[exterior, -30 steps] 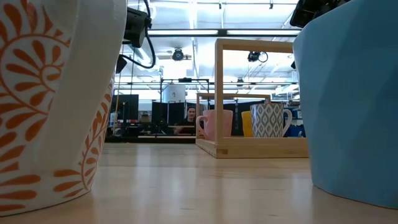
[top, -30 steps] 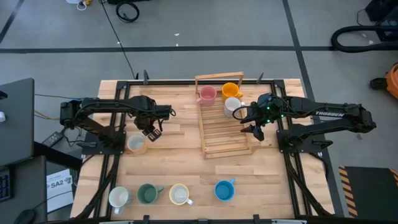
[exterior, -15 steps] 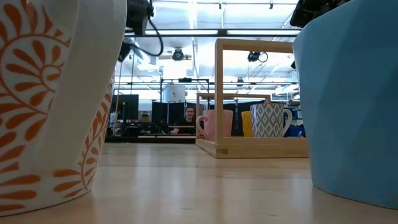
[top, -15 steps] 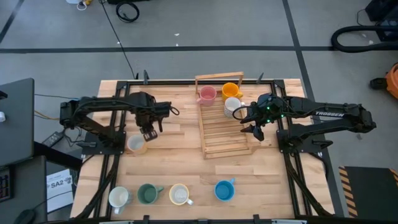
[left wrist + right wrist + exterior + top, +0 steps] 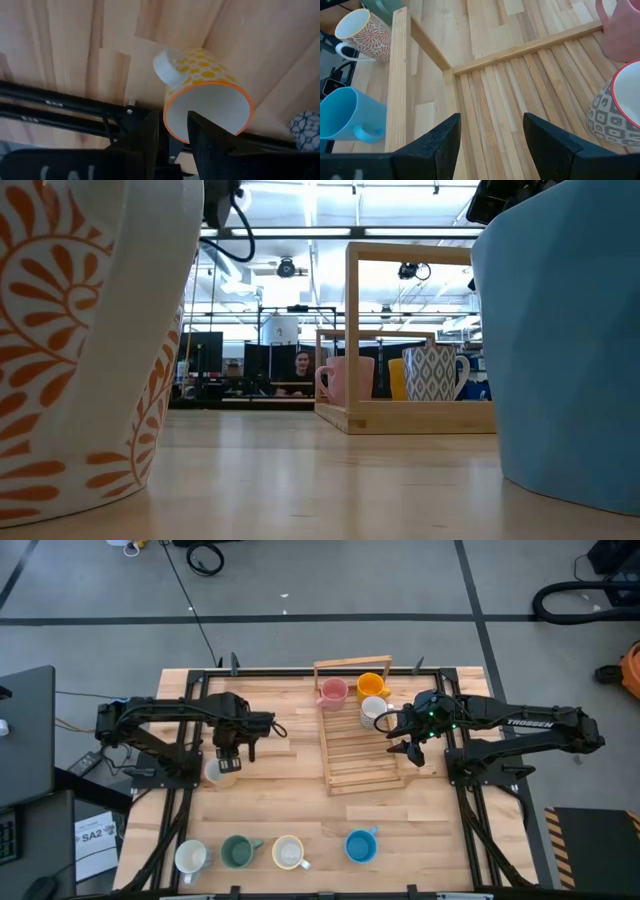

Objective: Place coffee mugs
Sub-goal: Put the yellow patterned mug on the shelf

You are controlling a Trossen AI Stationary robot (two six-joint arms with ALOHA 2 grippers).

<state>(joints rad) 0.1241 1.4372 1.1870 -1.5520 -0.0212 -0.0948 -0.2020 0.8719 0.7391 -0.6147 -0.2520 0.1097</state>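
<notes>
A white mug with yellow dots and an orange rim [image 5: 200, 85] stands on its base near the table's left edge [image 5: 215, 774]. My left gripper [image 5: 229, 752] hovers above it, open and pointing down. In the left wrist view [image 5: 173, 125] the mug's rim shows in the gap between the fingers, which are apart from it. My right gripper [image 5: 410, 745] waits open over the wooden rack [image 5: 360, 755]. A pink mug [image 5: 333, 692], an orange mug [image 5: 370, 686] and a grey-patterned mug [image 5: 373, 708] stand at the rack's far end.
Along the table's near edge stand a white mug with a blue pattern, a green mug [image 5: 238, 852], a white mug with an orange pattern and a blue mug [image 5: 360, 845]. The left arm's black frame [image 5: 60, 105] runs close beside the dotted mug. A person [image 5: 303, 365] sits in the room behind.
My left gripper has gone toward the table's left edge and a little up. It has rolled about its own axis and now stands over the dotted mug. The gap between its fingers has stayed the same, and the mug has kept its place.
</notes>
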